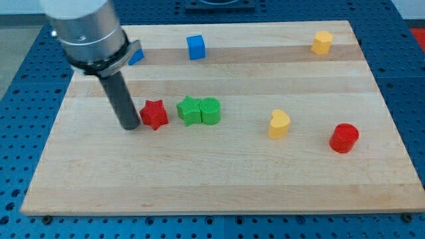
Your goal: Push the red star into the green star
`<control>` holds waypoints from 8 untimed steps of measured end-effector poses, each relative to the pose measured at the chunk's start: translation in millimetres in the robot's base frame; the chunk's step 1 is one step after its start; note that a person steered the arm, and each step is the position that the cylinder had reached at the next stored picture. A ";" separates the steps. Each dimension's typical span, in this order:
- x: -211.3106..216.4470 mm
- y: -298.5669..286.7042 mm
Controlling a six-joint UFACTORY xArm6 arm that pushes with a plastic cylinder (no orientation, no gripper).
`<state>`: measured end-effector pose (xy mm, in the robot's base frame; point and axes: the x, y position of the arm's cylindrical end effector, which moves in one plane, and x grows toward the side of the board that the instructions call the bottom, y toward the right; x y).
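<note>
The red star (pixel 155 114) lies on the wooden board, left of centre. The green star (pixel 189 109) sits just to its right with a small gap between them. A green round block (pixel 210 111) touches the green star's right side. My tip (pixel 129 126) is down on the board right at the red star's left side, touching or nearly touching it.
A blue cube (pixel 196 47) is at the view's top, and a blue block (pixel 136 55) is partly hidden behind the arm. A yellow block (pixel 322 42) is at top right, a yellow heart (pixel 279 124) right of centre, a red cylinder (pixel 344 138) at right.
</note>
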<state>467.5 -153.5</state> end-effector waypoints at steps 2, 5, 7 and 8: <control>-22.0 30.6; -22.7 52.1; -30.0 57.4; -72.5 57.4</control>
